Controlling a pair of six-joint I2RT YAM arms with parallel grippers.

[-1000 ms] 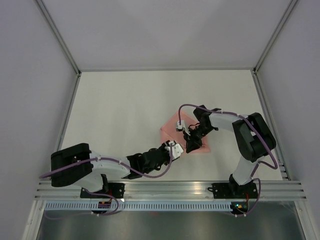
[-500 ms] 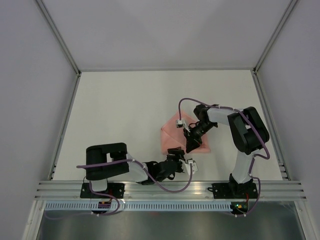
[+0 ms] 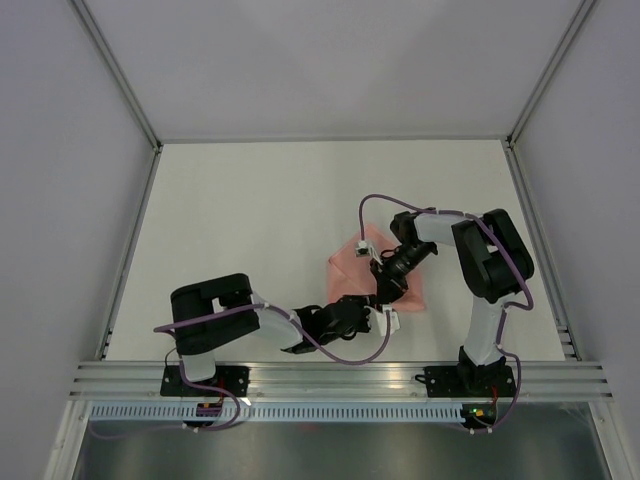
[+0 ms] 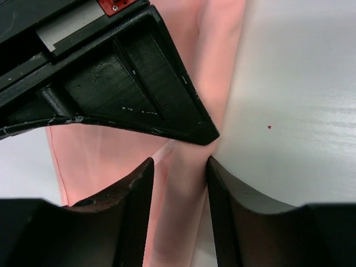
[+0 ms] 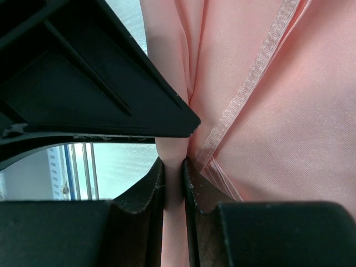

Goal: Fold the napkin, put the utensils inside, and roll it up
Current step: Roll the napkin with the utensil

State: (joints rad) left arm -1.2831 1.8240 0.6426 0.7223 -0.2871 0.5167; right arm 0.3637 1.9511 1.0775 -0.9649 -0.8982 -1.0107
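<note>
Okay, top view: off-white table [image 3: 250, 220] inside a booth with plain pale grey walls [image 3: 330, 60], aluminium frame posts [image 3: 120, 75] at the corners, and an aluminium rail [image 3: 340, 375] along the near edge carrying both arm bases. The napkin [image 3: 347, 268] is a small folded pink patch right of centre, towards the near edge. Both tools meet over its near side, the left gripper [image 3: 377, 310] low and coming in from the left, the right gripper [image 3: 383, 293] just beyond it. Purple cables [image 3: 385, 205] loop off both arms. Left wrist view: the left gripper [image 4: 179, 164] has its jaws partly apart with a raised fold of the napkin [image 4: 217, 50] running between them. Can't tell if the fabric is pinched or just straddled. A black finger [image 4: 133, 83] of the other arm sits just ahead, its tip almost at the fold. Bare table [image 4: 300, 83] to the right shows faint grain and one tiny red speck [image 4: 269, 127]. Right wrist view: the right gripper [image 5: 173, 167] has its jaws nearly together, clamped on a thin ridge of the napkin [image 5: 267, 111]. A stitched hem [image 5: 261, 61] runs diagonally to the right of them. The left arm's finger [image 5: 83, 83] fills the upper left, with a pale slotted strip [image 5: 78, 172] blurred below it.
</note>
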